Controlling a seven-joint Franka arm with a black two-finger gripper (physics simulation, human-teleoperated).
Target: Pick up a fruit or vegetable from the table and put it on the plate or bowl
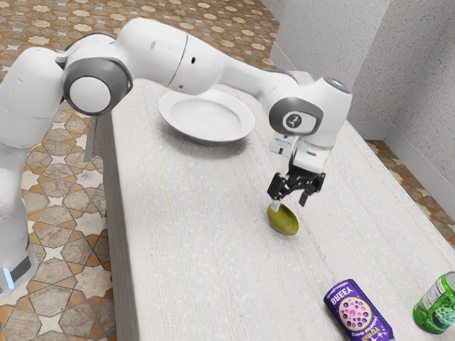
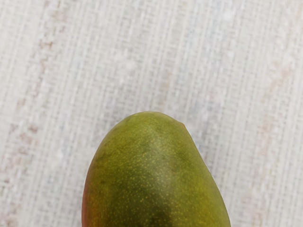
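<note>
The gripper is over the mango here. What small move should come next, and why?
Probably lower slightly, then close. The gripper looks open, with its fingers at the top of the mango rather than down its sides. The mango lies on the table, well apart from the plate.

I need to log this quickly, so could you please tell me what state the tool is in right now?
Tool: open, fingers spread right over the mango on the table, not clamped on it.
</note>
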